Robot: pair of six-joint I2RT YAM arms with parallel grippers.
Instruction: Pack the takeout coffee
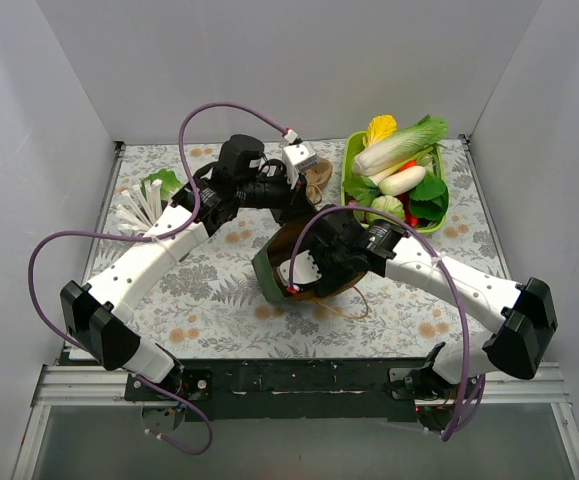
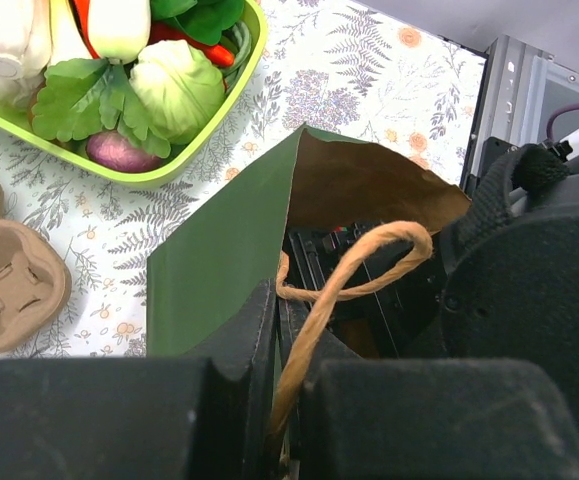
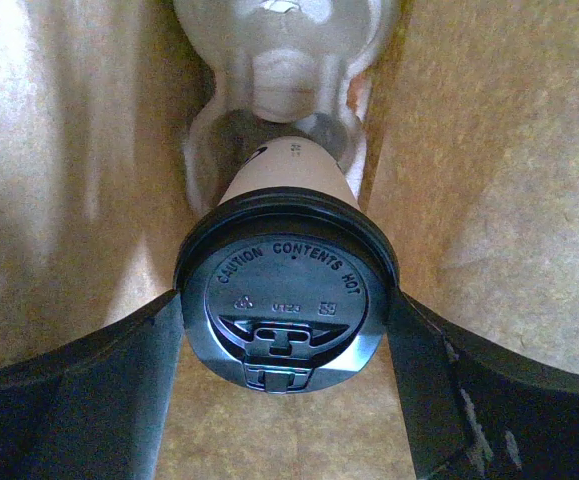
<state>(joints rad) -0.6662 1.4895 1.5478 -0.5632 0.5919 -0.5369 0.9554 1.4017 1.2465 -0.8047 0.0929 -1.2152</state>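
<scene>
White walls box in the flowered counter (image 1: 219,300). At mid-counter a green bag (image 1: 267,272) swallows your right hand (image 1: 319,262). At the left wrist, your left hand (image 2: 289,350) pinches the bag's rim. At the right wrist, your fingers (image 3: 119,380) clasp the takeout coffee (image 3: 287,290) by its lid, its long axis running straight ahead into the bag.

The round black plastic lid (image 3: 287,305) of the small paper cup (image 3: 289,175) bears raised letters, CAUTION CONTENTS HOT, arching across its twelve-o'clock side.
</scene>
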